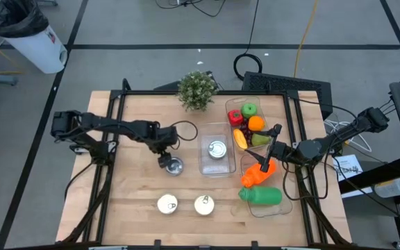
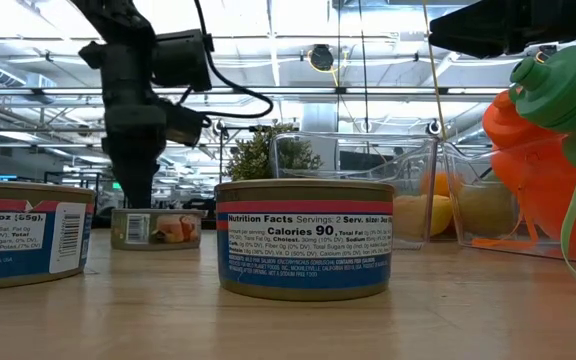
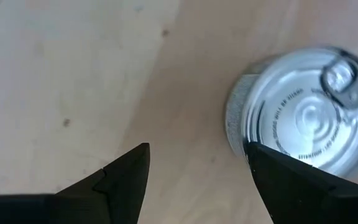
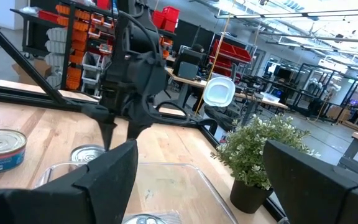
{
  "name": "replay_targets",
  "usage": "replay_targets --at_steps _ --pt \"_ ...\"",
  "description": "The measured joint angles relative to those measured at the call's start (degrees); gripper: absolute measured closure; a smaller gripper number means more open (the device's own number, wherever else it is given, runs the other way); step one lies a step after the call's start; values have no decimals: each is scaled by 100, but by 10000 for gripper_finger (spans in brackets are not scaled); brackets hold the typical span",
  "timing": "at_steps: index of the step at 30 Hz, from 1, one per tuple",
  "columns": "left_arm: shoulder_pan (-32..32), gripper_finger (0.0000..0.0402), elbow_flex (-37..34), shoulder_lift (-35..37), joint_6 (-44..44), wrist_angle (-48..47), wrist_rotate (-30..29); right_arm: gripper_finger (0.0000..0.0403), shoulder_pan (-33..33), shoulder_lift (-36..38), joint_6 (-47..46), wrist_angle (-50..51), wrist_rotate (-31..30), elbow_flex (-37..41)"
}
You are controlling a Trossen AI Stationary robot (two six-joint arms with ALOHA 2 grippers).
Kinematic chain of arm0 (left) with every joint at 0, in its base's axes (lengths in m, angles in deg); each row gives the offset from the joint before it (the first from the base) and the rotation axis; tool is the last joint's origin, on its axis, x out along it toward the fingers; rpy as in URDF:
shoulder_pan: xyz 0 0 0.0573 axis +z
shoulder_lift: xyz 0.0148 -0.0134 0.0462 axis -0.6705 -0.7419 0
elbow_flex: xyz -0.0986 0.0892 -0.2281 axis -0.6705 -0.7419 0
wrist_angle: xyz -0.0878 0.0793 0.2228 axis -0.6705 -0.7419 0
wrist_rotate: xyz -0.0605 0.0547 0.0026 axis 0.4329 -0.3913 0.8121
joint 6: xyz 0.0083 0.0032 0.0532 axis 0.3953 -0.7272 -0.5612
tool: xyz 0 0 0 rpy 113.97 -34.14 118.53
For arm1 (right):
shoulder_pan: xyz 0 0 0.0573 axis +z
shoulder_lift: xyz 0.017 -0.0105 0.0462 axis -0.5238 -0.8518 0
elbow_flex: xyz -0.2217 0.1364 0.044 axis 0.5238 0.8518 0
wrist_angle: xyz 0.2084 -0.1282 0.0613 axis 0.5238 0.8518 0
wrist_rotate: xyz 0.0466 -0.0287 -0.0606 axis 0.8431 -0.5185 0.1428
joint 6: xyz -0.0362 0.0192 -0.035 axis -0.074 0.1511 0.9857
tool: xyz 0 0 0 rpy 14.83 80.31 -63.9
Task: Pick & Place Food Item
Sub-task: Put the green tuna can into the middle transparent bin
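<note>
wood surface (image 1: 137,201) carries cans, a potted plant (image 1: 197,90) and clear bins; grey floor and a white trash bin (image 1: 37,43) surround it. left gripper (image 1: 165,162) jaws wide, just beside a can (image 1: 174,166). right gripper (image 1: 272,142) jaws wide over the fruit bin (image 1: 236,104).

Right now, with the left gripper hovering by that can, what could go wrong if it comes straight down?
The left gripper is open but off-centre: the can lies beside one finger, not between them. Coming straight down, that finger would likely land on the can's rim and tip or shove it. A shoved can might slide toward the clear container close by. The right gripper waits open over the fruit bin.
</note>
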State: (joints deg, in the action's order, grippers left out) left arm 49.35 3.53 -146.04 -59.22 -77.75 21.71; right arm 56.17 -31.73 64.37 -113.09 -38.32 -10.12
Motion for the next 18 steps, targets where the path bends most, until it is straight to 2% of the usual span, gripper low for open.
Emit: replay_targets --at_steps 5,13,18 --pt "317 128 -157 13 -157 234 6 78 0 0 0 2 2 0" --pt "948 128 -859 20 -267 863 -43 78 0 0 -4 3 2 0" --pt "1078 129 -1069 26 -245 1093 -44 78 -3 0 -4 1 -2 0"
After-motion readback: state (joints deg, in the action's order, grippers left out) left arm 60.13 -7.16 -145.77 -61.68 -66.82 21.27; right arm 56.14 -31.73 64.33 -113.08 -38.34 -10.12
